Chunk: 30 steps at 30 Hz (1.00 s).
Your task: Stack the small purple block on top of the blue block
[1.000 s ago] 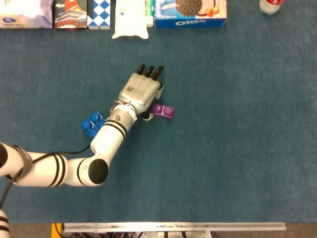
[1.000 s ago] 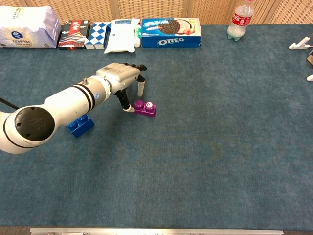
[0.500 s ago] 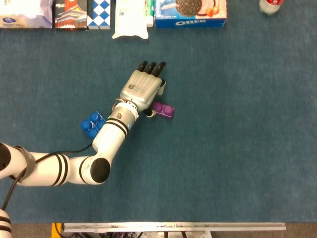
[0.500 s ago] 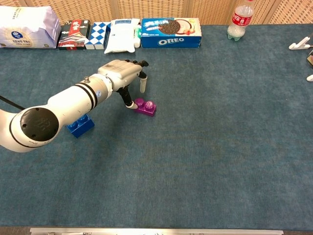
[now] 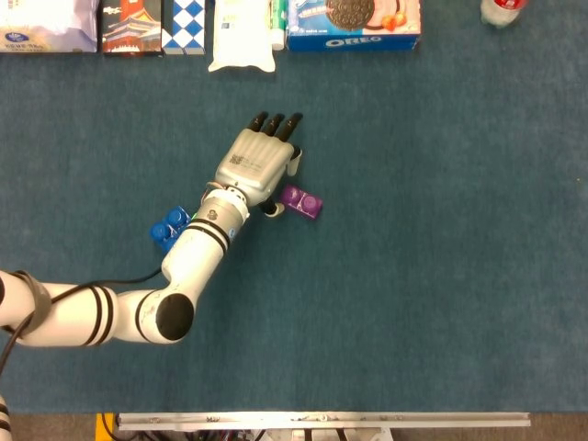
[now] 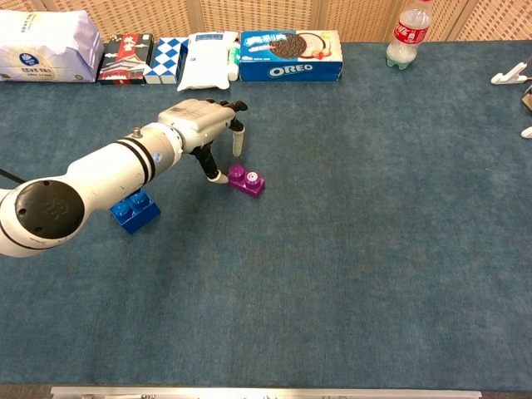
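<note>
The small purple block (image 5: 301, 202) (image 6: 247, 180) lies flat on the blue cloth near the table's middle. My left hand (image 5: 257, 165) (image 6: 204, 125) hovers just left of it, palm down with fingers apart and nothing in it. Its thumb tip (image 6: 218, 176) sits at the block's left end; I cannot tell whether it touches. One finger (image 6: 237, 145) hangs above the block's far side. The blue block (image 5: 168, 230) (image 6: 135, 211) lies further left, partly hidden under my left forearm in the head view. My right hand shows in neither view.
Along the far edge stand an Oreo box (image 6: 289, 44), a white pouch (image 6: 204, 60), a checkered box (image 6: 169, 58), a dark box (image 6: 125, 58) and a white bag (image 6: 48, 46). A bottle (image 6: 406, 33) stands at the far right.
My left hand has drifted slightly left, staying beside the purple block. The purple block has turned slightly; the blue block has not visibly moved.
</note>
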### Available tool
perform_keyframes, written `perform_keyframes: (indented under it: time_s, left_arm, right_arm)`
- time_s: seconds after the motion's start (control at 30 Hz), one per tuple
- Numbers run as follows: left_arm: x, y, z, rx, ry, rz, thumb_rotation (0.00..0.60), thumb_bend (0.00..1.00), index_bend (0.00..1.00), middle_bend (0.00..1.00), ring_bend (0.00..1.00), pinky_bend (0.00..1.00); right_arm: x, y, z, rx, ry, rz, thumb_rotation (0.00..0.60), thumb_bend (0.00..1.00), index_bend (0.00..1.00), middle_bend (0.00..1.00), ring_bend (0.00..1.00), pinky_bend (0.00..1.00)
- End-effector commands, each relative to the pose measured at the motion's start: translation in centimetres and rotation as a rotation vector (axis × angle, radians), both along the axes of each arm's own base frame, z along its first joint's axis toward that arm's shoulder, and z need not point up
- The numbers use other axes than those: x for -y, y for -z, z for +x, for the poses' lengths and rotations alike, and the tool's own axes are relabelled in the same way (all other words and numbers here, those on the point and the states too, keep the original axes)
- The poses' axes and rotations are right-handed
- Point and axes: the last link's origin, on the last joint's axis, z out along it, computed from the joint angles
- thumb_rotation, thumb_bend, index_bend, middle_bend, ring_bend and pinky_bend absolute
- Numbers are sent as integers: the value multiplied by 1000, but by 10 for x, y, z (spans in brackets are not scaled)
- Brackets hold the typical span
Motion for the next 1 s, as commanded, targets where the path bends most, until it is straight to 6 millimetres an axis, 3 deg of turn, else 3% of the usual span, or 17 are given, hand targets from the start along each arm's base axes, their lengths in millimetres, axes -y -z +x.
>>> perform_keyframes:
  time_s: [0.03,0.83,1.0]
  left_arm:
    - [3,0,0,-4,6,-13,600,148,415,0,0,47]
    - [1,11,-2,-13,83,5,600,149,424,0,0,47]
    - [1,13,-3,-28,91,13,600,196,433,0,0,48]
  right_arm:
    - [0,0,0,-1,0,1,600,551,370,324,208,156]
    - [-4,-5,-4,14,28,-20,600,551,370,324,208,156]
    - [-3,-5,-4,13,30,-18,600,551,370,324,208,156]
